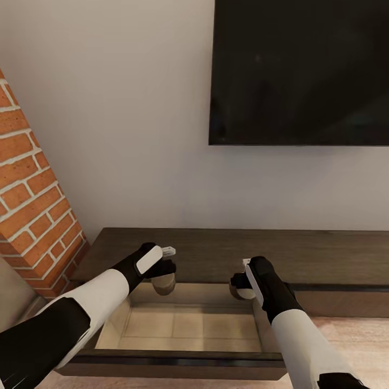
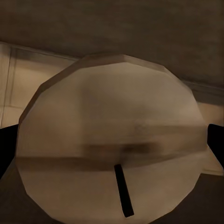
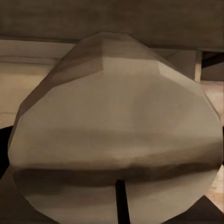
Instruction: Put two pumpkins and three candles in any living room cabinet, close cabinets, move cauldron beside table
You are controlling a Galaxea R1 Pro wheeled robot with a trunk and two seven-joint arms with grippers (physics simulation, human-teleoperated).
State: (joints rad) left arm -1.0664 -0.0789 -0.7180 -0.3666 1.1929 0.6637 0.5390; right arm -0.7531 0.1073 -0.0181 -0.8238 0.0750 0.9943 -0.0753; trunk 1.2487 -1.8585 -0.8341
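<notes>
A long, low dark brown cabinet [image 1: 227, 254] runs along a pale wall, and it serves here as the landmark. One of its drawers [image 1: 186, 327] is pulled out toward the camera, showing a pale beige inside. Both robot arms, white with black forearms, reach over this open drawer. The left gripper [image 1: 163, 276] hangs above the drawer's far left corner, just in front of the cabinet's top edge, and grasps a short beige-grey candle [image 1: 163, 283] from above; the candle's body hangs below the black fingers. In the left wrist view that candle [image 2: 112, 140] appears very close as a broad, faceted beige disc with a thin dark wick [image 2: 123, 190], the drawer's pale inside and the dark cabinet front behind it. The right gripper [image 1: 241, 287] hangs above the drawer's far right corner, also just in front of the cabinet top, and is closed around a second candle [image 1: 244, 293], of which a rounded pale end shows beneath the fingers. The right wrist view shows this second candle [image 3: 114, 135] close up, with its dark wick [image 3: 121, 201] and the beige drawer behind. Above the cabinet a large black television [image 1: 300, 70] is mounted on the wall. Beside the cabinet's left end stands a red brick column [image 1: 32, 205]. Wooden flooring [image 1: 346, 335] lies in front of the cabinet's right part.
</notes>
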